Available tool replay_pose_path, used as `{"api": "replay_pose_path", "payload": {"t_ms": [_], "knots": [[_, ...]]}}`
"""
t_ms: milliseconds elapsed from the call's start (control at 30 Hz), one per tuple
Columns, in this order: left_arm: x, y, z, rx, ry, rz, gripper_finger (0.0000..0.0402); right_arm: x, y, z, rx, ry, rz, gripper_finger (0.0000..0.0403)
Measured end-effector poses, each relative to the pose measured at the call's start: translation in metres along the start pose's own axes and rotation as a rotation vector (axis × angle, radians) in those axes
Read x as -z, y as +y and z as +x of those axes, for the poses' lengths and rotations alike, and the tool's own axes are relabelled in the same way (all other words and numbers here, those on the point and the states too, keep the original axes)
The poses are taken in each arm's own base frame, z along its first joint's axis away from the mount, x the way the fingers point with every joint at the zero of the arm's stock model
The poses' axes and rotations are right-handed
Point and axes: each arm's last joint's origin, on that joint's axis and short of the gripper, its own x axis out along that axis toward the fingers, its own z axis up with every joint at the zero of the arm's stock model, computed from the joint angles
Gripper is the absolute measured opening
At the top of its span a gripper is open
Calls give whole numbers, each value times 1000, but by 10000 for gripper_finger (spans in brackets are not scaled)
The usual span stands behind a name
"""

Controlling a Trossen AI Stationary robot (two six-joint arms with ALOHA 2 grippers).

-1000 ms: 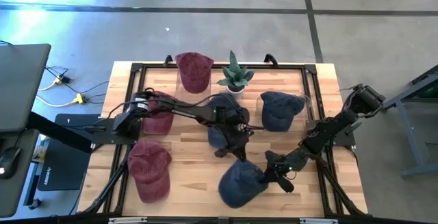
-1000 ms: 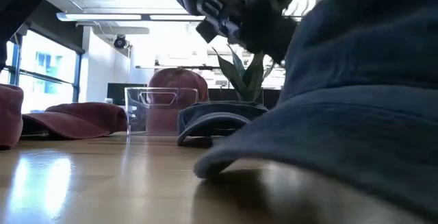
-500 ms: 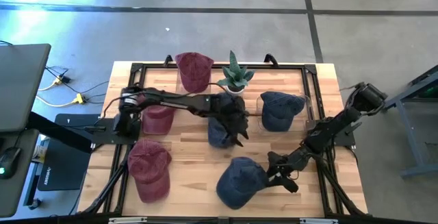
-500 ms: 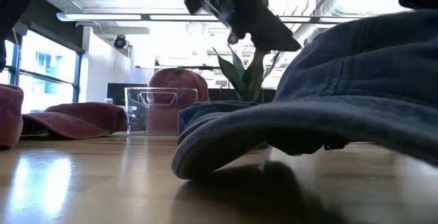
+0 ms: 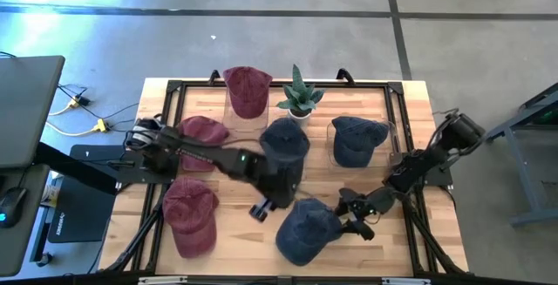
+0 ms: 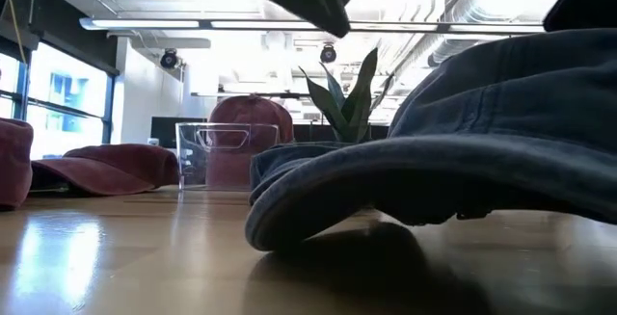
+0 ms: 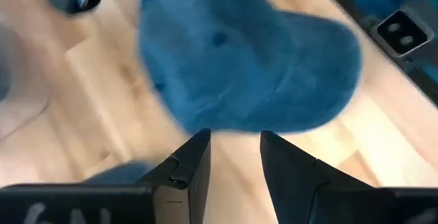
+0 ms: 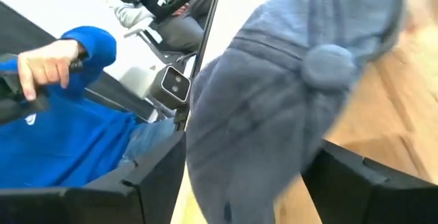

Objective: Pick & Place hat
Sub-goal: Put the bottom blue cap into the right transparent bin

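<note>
The left fingers (image 7: 185, 176) stand narrow, with a small gap and nothing between them; only bare bench (image 5: 240, 246) shows through the gap. In the high view they hang over the middle of the bench, and the blue hat (image 5: 307, 230) lies near them at about 4 o'clock, apart from them. The hat rests on the bench near its front edge, crown up, and nothing holds it.

The right fingers (image 8: 154, 179) stand wide and grip nothing. They are at the side of the hat, one on each side of its cloth in the right wrist view, and the hat is at about 8 o'clock from them in the high view. I cannot tell if a finger touches the cloth.

I judge that the step in hand belongs to the right arm, at the hat's edge. To do it well, the fingers should stay wide and move in a straight line, so no tip catches the soft cloth and drags the hat. The left arm should stay clear of the hat.
</note>
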Motion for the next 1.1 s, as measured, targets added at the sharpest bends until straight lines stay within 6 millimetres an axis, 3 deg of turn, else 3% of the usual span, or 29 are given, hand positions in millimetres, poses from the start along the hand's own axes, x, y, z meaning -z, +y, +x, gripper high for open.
{"api": "replay_pose_path", "payload": {"t_ms": [200,400,767,900,1000,1100], "knots": [[11,-39,35,65,-141,67,97,-3,4,19,-131,9,-64,264],[22,-54,52,90,-302,92,88,-18,7,11,-294,-117,-75,264],[9,-48,47,-5,-462,125,87,-13,4,9,-334,5,14,264],[10,-27,43,-141,-481,79,87,-7,0,10,-285,65,15,263],[13,-11,40,-125,-508,48,87,-6,-2,10,-266,74,-4,254],[17,2,37,-73,-522,12,87,-6,-2,10,-271,77,-20,219]]}}
